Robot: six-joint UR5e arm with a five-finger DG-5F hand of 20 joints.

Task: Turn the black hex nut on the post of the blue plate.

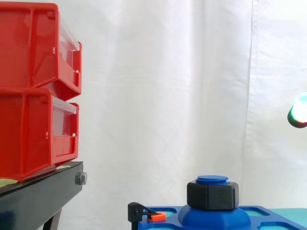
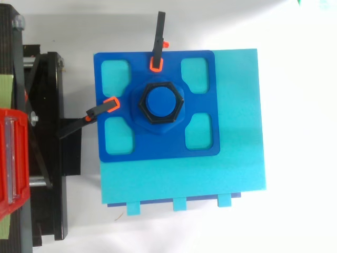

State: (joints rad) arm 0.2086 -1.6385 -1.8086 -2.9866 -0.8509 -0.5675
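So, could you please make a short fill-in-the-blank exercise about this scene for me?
The black hex nut sits around the blue ___ of the blue plate.
___ black clamps with orange tips touch the plate.
The red bins stand on a ___ stand.
Missing words: post; two; black.

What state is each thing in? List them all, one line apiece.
black hex nut: threaded on the post, sitting low, nothing touching it.
post: upright, top showing above the nut.
blue plate: flat on the cyan block, clamped.
top-edge clamp: clipped on the plate.
left-edge clamp: clipped on the plate.
red bins: stacked on the black stand.
hand: raised at right, clear of the nut.
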